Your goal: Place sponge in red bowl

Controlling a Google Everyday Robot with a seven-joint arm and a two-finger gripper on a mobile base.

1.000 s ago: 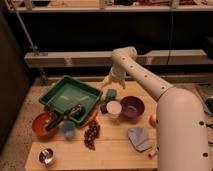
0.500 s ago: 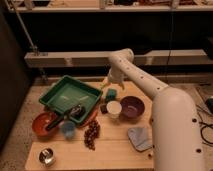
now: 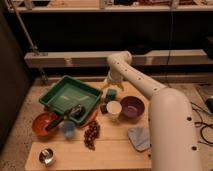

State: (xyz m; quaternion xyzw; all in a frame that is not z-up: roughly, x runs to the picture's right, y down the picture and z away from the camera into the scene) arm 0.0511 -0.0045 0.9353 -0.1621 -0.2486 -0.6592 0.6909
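Note:
The sponge (image 3: 110, 95), a small teal block, lies on the wooden table just right of the green tray and behind the white cup (image 3: 113, 109). My gripper (image 3: 111, 86) hangs straight above the sponge, open and well clear of its top, not touching it. The white arm reaches in from the lower right and bends at an elbow over the table's back edge. At the left front of the table stands the red bowl (image 3: 42, 125), with a dark utensil resting across its rim.
A big green tray (image 3: 69, 94) sits between sponge and red bowl. A purple bowl (image 3: 132, 106) is right of the white cup. A small blue cup (image 3: 67, 129), dark beads (image 3: 91, 134), a metal cup (image 3: 46, 156) and a grey cloth (image 3: 139, 137) lie nearer the front.
My gripper has come down slightly over the sponge, and the arm's lower part has shifted a little. The objects on the table have stayed put.

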